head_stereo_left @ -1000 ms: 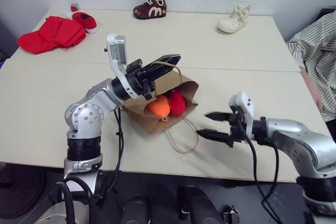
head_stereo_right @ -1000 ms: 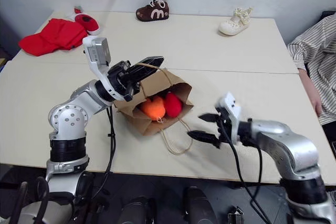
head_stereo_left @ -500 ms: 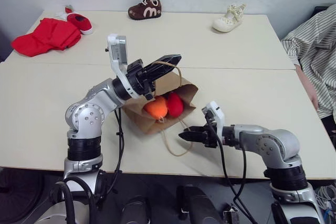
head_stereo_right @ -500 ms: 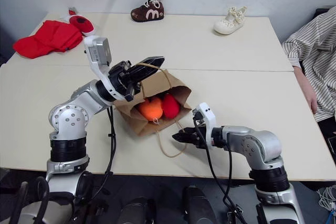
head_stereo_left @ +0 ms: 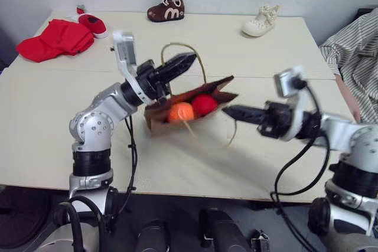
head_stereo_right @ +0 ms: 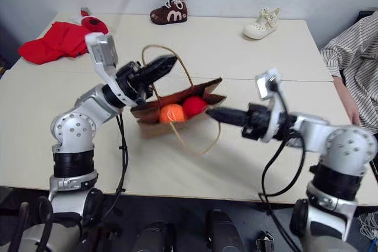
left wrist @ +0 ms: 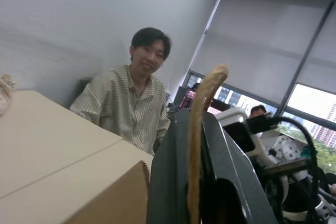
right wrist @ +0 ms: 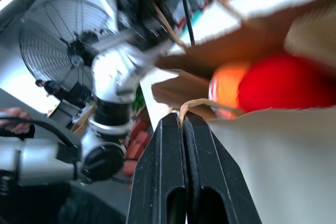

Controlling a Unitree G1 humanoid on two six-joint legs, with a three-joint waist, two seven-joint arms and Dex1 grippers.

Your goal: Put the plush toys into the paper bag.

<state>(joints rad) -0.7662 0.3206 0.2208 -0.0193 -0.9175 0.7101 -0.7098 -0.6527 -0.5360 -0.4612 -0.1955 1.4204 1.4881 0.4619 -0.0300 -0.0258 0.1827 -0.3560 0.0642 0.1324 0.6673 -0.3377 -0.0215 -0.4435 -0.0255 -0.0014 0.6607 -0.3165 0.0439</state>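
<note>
Our left gripper and right gripper, jaws clamped on handles, should lift the bag level so toys stay in

- Brown kraft paper bag is lifted off the cream table, mouth tilted open.
- Round orange plush toy and round red plush toy sit side by side inside.
- Left gripper is closed on one twisted cord handle.
- Right gripper is closed at the bag's opposite rim.
- Far edge: red cloth, brown shoe, cream shoe.
</note>
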